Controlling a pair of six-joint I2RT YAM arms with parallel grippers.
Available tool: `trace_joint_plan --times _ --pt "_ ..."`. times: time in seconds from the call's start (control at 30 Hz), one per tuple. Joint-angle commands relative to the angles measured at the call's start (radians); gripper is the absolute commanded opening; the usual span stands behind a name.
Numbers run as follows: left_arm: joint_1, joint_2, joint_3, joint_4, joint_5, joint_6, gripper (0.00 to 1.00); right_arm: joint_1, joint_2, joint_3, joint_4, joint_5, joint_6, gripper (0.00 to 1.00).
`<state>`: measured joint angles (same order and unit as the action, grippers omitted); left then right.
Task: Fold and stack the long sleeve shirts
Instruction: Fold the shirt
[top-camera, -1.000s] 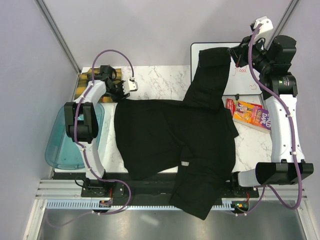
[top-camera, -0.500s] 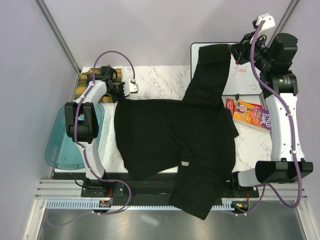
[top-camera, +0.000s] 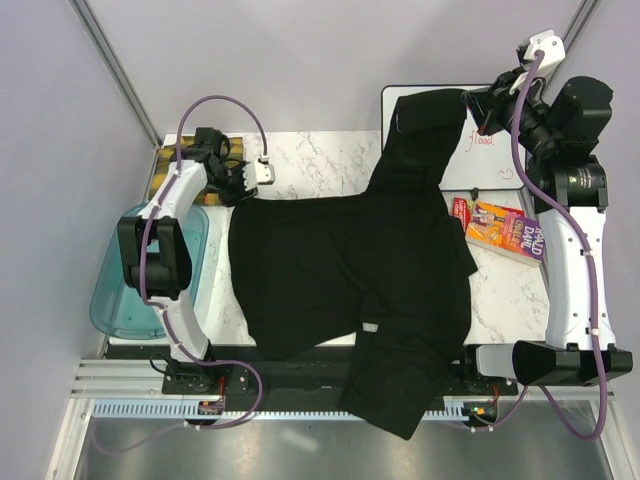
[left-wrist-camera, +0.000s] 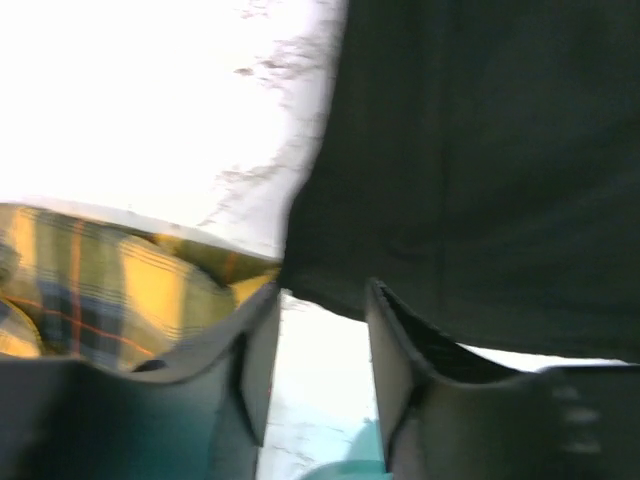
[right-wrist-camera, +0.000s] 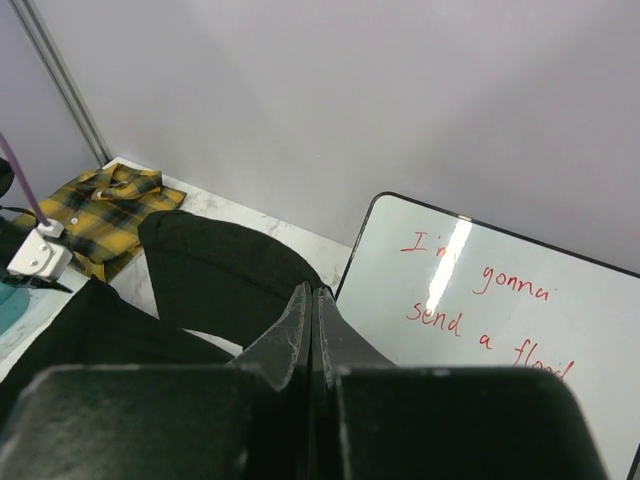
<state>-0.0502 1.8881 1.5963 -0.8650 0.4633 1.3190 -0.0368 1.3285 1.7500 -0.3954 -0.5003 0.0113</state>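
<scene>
The plain black shirt (top-camera: 350, 270) lies spread across the table, and one sleeve hangs over the near edge. Its other sleeve (top-camera: 425, 140) stretches to the far right. My right gripper (top-camera: 478, 100) is shut on that sleeve's end and holds it raised over the whiteboard; in the right wrist view the jaws (right-wrist-camera: 312, 295) are pressed together on the black cloth (right-wrist-camera: 220, 270). My left gripper (top-camera: 238, 185) is open at the shirt's far-left corner; its fingers (left-wrist-camera: 255, 350) straddle bare table beside the black hem (left-wrist-camera: 480, 170). The yellow plaid shirt (top-camera: 172, 158) lies folded at the far left, and also shows in both wrist views (left-wrist-camera: 110, 290) (right-wrist-camera: 105, 215).
A whiteboard with red writing (top-camera: 490, 150) lies at the far right, also in the right wrist view (right-wrist-camera: 480, 290). A colourful book (top-camera: 505, 230) lies next to the shirt's right side. A translucent blue tub (top-camera: 115, 290) sits on the table's left end.
My right gripper has moved farther back and to the right, drawing the black sleeve out straighter. My left arm has shifted slightly at the shirt's far-left corner.
</scene>
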Motion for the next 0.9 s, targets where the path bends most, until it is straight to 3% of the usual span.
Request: trace_joint_plan --times 0.0,0.1,0.3,0.37,0.4,0.47,0.5,0.6,0.87 --pt "0.0 0.112 0.139 -0.012 -0.002 0.014 0.55 -0.003 -0.017 -0.01 0.038 -0.011 -0.005 0.0" --pt "0.0 0.176 0.192 -0.02 0.006 0.039 0.6 -0.005 -0.011 -0.004 0.038 -0.011 -0.004 0.0" --pt "0.0 0.273 0.248 -0.058 0.0 0.088 0.58 -0.005 0.003 0.005 0.036 -0.009 -0.004 0.0" --pt "0.0 0.293 0.266 -0.061 -0.008 0.08 0.52 -0.003 0.005 0.008 0.035 -0.006 -0.004 0.0" --pt "0.0 0.304 0.274 -0.065 -0.009 0.077 0.4 -0.003 0.005 0.009 0.033 -0.006 -0.004 0.0" --pt "0.0 0.296 0.274 -0.087 -0.002 0.071 0.26 -0.003 0.001 0.009 0.03 -0.003 -0.004 0.0" --pt "0.0 0.269 0.265 -0.092 0.009 0.071 0.13 -0.005 -0.002 0.008 0.027 -0.001 -0.004 0.0" --pt "0.0 0.2 0.196 -0.106 0.037 0.075 0.02 -0.005 -0.02 -0.006 0.021 0.0 -0.031 0.0" --pt "-0.031 -0.053 -0.076 -0.094 -0.001 0.007 0.02 -0.023 -0.113 -0.05 -0.034 0.032 -0.051 0.0"
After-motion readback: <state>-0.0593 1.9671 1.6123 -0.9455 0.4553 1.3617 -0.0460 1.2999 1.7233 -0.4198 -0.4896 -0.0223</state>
